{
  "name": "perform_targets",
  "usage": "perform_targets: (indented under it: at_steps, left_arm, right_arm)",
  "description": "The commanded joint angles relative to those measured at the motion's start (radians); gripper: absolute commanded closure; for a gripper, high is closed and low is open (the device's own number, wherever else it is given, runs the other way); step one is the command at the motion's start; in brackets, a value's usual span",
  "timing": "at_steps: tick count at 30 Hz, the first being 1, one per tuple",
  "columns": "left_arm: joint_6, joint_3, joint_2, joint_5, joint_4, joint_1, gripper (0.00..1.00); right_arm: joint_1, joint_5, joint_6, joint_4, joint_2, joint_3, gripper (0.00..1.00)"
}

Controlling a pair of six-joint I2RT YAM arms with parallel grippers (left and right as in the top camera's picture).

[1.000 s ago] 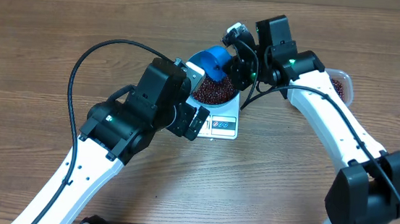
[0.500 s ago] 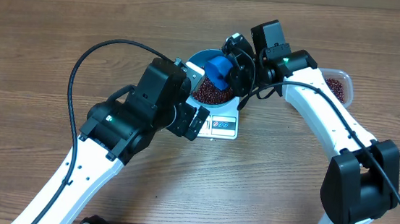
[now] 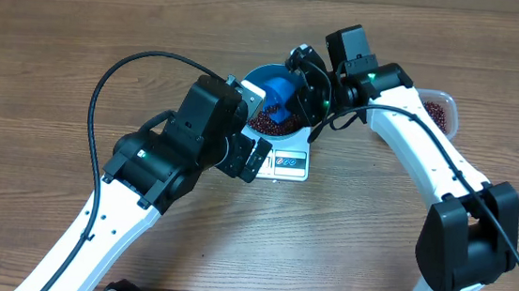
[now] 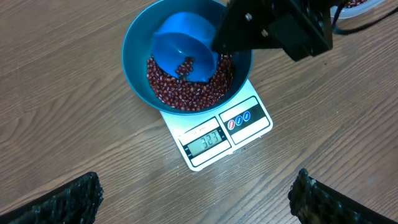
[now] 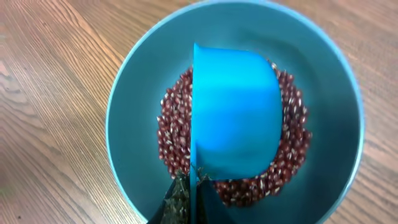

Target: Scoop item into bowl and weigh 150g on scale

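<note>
The glossy blue bowl (image 4: 135,37) stands on the white digital scale (image 4: 249,118), and it holds a heap of dark red-brown beans (image 4: 186,93) that covers its bottom. The display on the front edge of the scale is lit, but I cannot read the digits with certainty. At the far right of the table (image 3: 50,61), a clear plastic tub (image 3: 443,97) also holds beans. The blue scoop (image 4: 181,53) is inside the bowl, just above the heap, and it is tilted. Its open mouth faces the side of the left arm, and a few beans lie at its lower lip. Its long axis runs from the right pincer (image 5: 186,200) down into the bowl, so the cup is in front of the pincer. This pincer is pressed together on the handle of the scoop. The left pincer (image 4: 196,186) is spread wide and holds nothing. It hangs over the table, near the front of the scale.
</note>
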Motion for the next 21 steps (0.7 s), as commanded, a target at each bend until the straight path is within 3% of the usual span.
perform_targets:
  at_steps: [1,21]
  left_arm:
    - [0.012,0.016,-0.01,0.008,0.002,0.005,0.01]
    - [0.012,0.016,-0.01,0.008,0.002,0.005,0.01]
  right_arm:
    - [0.005,-0.027,0.001,0.003,-0.064,0.058,0.96]
    - [0.005,0.038,-0.037,0.029,-0.104,0.069,0.96]
